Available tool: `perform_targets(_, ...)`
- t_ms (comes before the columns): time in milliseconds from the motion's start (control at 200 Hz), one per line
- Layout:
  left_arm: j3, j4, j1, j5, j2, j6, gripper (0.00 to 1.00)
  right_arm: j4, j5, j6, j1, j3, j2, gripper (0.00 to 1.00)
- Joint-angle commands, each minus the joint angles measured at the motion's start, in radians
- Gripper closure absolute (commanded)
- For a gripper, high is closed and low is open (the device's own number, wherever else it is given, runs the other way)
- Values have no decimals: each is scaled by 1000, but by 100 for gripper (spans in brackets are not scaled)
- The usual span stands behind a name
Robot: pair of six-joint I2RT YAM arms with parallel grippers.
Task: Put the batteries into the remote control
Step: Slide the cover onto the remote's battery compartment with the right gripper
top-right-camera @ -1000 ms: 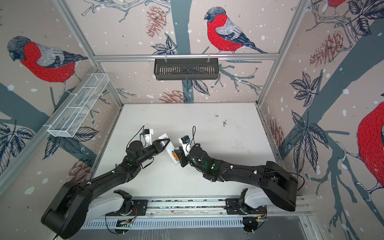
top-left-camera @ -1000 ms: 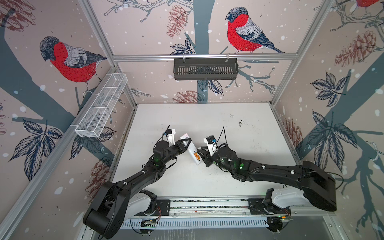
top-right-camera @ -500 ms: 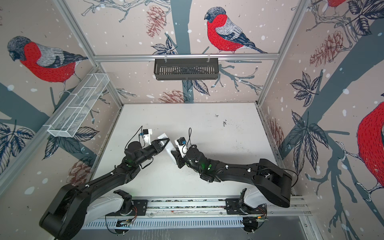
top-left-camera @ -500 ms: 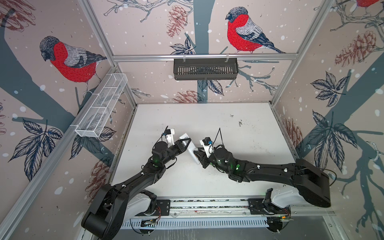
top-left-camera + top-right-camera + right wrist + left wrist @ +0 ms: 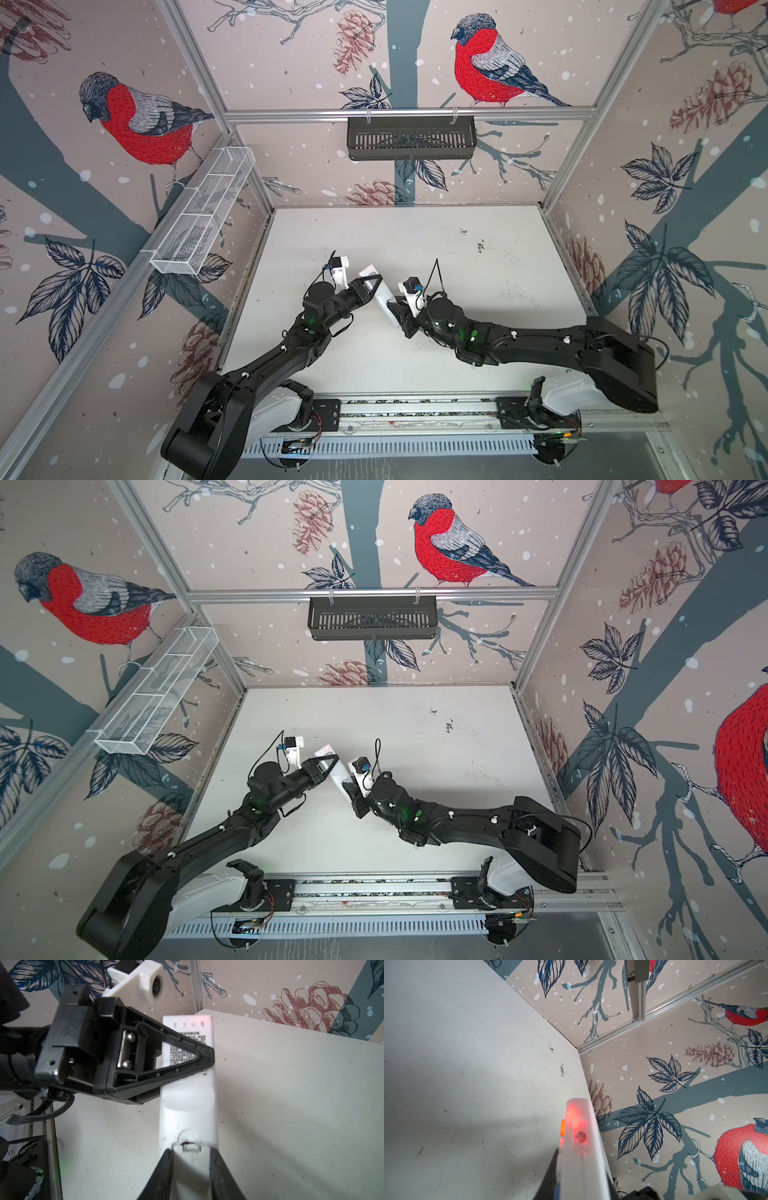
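Right wrist view: remote control (image 5: pixel 187 1109) has its plain back toward the lens and is gripped near both ends. Grip: right claw (image 5: pixel 190 1159) clenched across the width of its battery cover (image 5: pixel 188 1169), one finger on each side of the cover. The left claw (image 5: pixel 207 1057) is clenched across its thickness further out, over the printed label (image 5: pixel 185 1047). Both top views agree: the remote bridges the two claw tips, apparently off the tabletop (image 5: pixel 436 249).

No batteries visible in any view. The battery cover looks seated between the right claw's fingers, though a thin dark gap shows at the latch (image 5: pixel 188 1144). Left wrist view has a red light (image 5: pixel 572 1113) glowing at the end beyond the left claw, so my guess is they're in and it's powered.

Step, as I read it: closing out, cover seating and check. Next move calls for confirming the latch is snapped. Then lower it flat and let go one claw at a time, so it doesn't twist or drop.

In the way: mainly the claws themselves. The right claw's fingers flank the cover, so pressing it means regripping. The left claw's hidden finger may sit on buttons on the far face; can't tell. On the walls, black basket (image 5: pixel 411 137) and wire tray (image 5: pixel 203 216) hang well away from both claws. Nothing loose seen close to either.
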Motion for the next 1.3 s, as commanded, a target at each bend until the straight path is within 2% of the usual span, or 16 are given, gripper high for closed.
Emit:
perform_targets(0,12,45,0,-10,-5,7,100,6,14,-13,1,-9,-5,68)
perform_targets(400,23,51,1,6,-9,16,100,124,-51,-14,-5,-91,-35,68)
perform_targets(886,27,51,2,32,-17,32,100,93,-85,-47,-6,-75,-13,69)
perform_targets(1296,29,47,1,33,-16,37,100,70,-78,-43,-9,-69,-41,53)
